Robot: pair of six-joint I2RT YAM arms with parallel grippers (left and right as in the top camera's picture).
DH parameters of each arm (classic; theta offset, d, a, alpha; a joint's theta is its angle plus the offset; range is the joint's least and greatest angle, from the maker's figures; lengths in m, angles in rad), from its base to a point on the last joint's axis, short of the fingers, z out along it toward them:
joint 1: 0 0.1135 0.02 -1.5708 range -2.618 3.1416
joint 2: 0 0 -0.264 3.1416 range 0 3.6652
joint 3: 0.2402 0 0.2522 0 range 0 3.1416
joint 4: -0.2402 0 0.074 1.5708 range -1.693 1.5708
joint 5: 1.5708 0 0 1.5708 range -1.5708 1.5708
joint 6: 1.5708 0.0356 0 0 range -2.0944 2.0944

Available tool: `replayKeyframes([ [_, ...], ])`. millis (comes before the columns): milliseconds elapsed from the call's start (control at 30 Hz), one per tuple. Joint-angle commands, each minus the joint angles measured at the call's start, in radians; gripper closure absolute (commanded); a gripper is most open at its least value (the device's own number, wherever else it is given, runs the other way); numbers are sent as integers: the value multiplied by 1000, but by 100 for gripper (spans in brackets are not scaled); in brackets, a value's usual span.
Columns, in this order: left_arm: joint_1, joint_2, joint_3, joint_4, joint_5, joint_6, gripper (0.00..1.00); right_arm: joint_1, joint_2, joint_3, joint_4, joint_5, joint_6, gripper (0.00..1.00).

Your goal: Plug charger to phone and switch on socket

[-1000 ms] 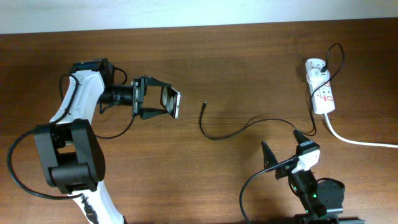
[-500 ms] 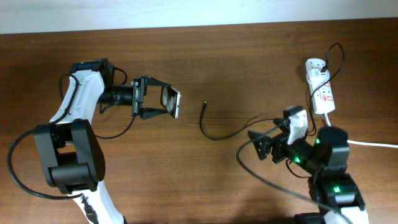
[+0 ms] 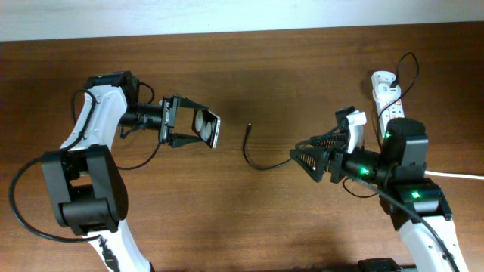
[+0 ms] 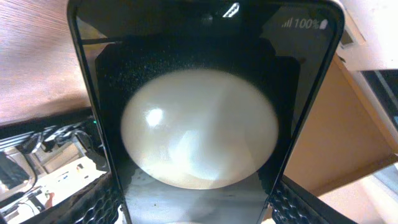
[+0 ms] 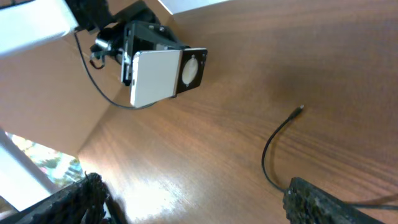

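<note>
Left end effector [image 3: 195, 125] clamps the phone [image 3: 208, 128] above the desk [image 3: 249, 60]. Charger plug tip [image 3: 249, 126] lies on the desk just beside the phone, on its socket [image 3: 390, 113] side, with the tip pointing at the far edge. Right end effector [image 3: 306, 156] is spread wide, empty, and the farther one from the tip.

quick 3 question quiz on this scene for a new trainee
1. True or false: the left gripper is shut on the phone.
2. One word: is the right gripper open or shut?
3. Where is the charger plug tip? A) in the phone B) loose, with nothing gripping it C) in the right gripper

Key: 1 true; 2 open; 3 B
</note>
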Motion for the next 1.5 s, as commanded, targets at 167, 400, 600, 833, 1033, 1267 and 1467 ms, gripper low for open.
replayKeyframes([
  [167,-63,13,19,83,-189,-122,91,124,144,23,94,132,268,18],
  [400,-115,13,19,166,-327,-339,89,466,297,22,294,595,648,22],
  [600,-166,13,19,178,-417,-406,88,557,504,23,544,601,776,25],
  [833,-254,13,19,193,-480,-478,88,557,575,23,568,613,817,31],
  [1033,-303,13,19,217,-480,-518,89,557,615,23,565,639,817,47],
  [1267,-304,13,19,217,-480,-518,87,557,638,23,580,639,817,66],
  [1467,-304,13,19,217,-479,-518,77,557,638,23,601,638,818,75],
])
